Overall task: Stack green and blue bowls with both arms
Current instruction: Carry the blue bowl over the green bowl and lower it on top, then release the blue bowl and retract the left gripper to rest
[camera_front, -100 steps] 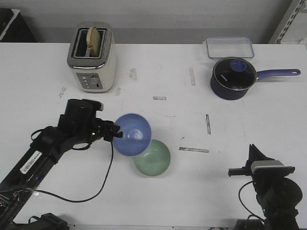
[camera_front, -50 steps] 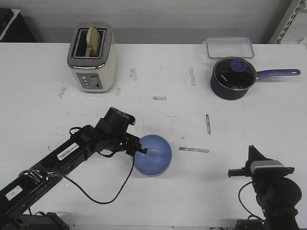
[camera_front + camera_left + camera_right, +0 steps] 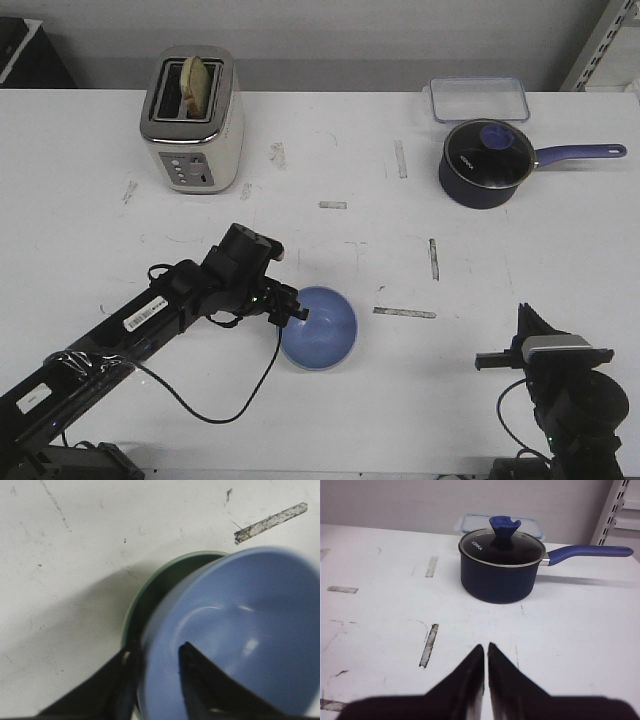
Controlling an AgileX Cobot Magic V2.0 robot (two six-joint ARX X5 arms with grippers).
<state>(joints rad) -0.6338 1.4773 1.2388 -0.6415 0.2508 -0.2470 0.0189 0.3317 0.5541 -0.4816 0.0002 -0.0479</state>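
Blue bowl (image 3: 320,326) sits nested in the green bowl (image 3: 150,587) on the white bench (image 3: 420,380), near its front middle. Only a sliver of green rim shows beneath it. Left gripper (image 3: 296,314) is opening its jaws to let go of the blue bowl's rim, one finger inside, one outside. Right gripper (image 3: 485,656) hangs well apart with jaws pressed together, grasping nothing, facing a navy saucepan (image 3: 501,565).

Your right gripper (image 3: 485,652) has its fingers pressed together over the table (image 3: 375,625). Ahead you see the saucepan (image 3: 501,565), a clear container (image 3: 470,522) behind it.
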